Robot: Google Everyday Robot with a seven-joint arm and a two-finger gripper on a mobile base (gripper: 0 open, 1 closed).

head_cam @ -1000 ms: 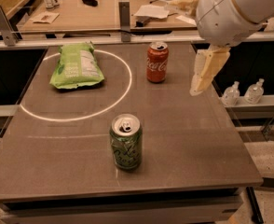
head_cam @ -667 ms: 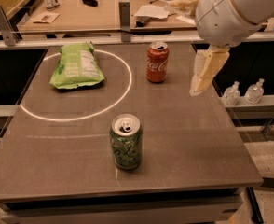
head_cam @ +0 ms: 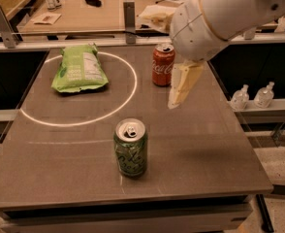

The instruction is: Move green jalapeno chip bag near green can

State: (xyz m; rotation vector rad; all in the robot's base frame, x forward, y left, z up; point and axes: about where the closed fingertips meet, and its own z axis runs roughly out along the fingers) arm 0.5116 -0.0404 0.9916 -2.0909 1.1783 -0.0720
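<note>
The green jalapeno chip bag [head_cam: 79, 70] lies flat at the back left of the table, inside a white painted circle. The green can [head_cam: 131, 148] stands upright near the table's front middle, silver top with pull tab showing. My gripper [head_cam: 182, 85] hangs pale and wedge-shaped from the big white arm [head_cam: 220, 13], above the table's right half. It is just right of a red cola can, well right of the bag and behind and right of the green can. It holds nothing that I can see.
A red cola can [head_cam: 163, 64] stands at the back right, close to the gripper. The white circle [head_cam: 128, 98] marks the dark table [head_cam: 205, 164]. Two small clear bottles [head_cam: 253, 96] sit on a ledge to the right. A cluttered counter [head_cam: 94, 13] runs behind.
The arm and gripper have moved left, from over the table's right edge to just beside the red cola can. The bag and both cans have not moved.
</note>
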